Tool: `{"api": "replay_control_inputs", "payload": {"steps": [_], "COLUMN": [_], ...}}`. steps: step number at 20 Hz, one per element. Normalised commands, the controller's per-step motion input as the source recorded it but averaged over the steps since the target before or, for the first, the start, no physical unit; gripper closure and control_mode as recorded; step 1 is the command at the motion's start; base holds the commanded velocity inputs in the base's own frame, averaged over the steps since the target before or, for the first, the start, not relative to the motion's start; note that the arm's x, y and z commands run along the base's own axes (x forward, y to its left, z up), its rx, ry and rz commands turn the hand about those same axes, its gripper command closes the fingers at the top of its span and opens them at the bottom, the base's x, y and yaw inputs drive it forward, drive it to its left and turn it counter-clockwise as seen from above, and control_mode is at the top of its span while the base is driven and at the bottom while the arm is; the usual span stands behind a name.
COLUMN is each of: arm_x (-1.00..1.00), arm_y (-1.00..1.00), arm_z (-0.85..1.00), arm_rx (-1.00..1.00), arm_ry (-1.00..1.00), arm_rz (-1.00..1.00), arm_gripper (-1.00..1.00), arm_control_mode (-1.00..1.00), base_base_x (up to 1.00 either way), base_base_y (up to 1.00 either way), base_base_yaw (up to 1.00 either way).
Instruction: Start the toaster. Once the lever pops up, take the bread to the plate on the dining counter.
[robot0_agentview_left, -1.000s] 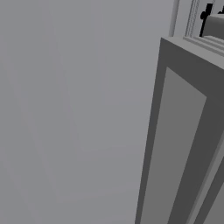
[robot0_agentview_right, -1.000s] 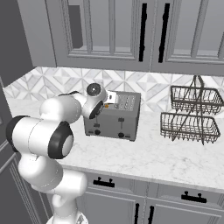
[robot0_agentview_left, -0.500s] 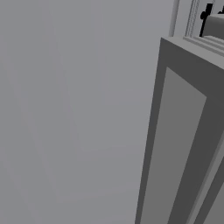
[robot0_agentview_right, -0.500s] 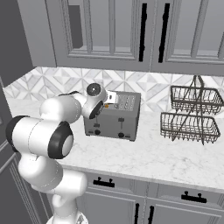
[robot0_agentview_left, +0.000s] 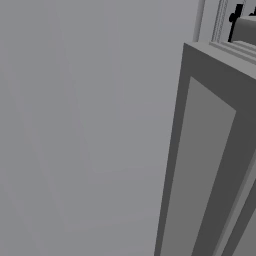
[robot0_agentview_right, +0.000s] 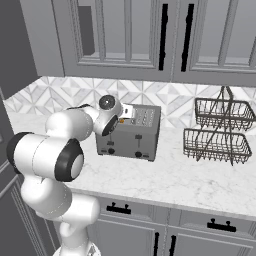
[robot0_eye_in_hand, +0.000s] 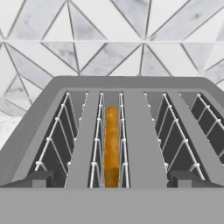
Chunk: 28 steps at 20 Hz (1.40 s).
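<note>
Sitting deep in the toaster (robot0_eye_in_hand: 131, 131) slot, the bread (robot0_eye_in_hand: 112, 146) is showing one thin edge; probably light, crumbly. Fingers (robot0_eye_in_hand: 41, 178) are hovering spread, empty.

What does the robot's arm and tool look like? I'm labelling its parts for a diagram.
The arm is glossy white, built of fat rounded segments with dark grey bands at the joints and a round dark cap by the wrist. No cables or markings show. The tool ends in two small, blocky dark grey fingertips, seen in the hand view.
</note>
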Motion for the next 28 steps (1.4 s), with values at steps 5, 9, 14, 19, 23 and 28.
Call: {"api": "replay_control_inputs", "payload": {"steps": [5,9,14,19,23,28], "arm_x": [0.0,0.0,0.0,0.0,0.0,0.0], "arm_y": [0.0,0.0,0.0,0.0,0.0,0.0], "arm_z": [0.0,0.0,0.0,0.0,0.0,0.0], "arm_rx": [0.0,0.0,0.0,0.0,0.0,0.0], "arm_ry": [0.0,0.0,0.0,0.0,0.0,0.0], "arm_rz": [0.0,0.0,0.0,0.0,0.0,0.0], "arm_gripper": [-1.0,-1.0,-1.0,-1.0,-1.0,-1.0], "arm_control_mode": [-1.0,-1.0,-1.0,-1.0,-1.0,-1.0], "base_base_x": [0.0,0.0,0.0,0.0,0.0,0.0], "base_base_y": [0.0,0.0,0.0,0.0,0.0,0.0], "base_base_yaw": [0.0,0.0,0.0,0.0,0.0,0.0]}}
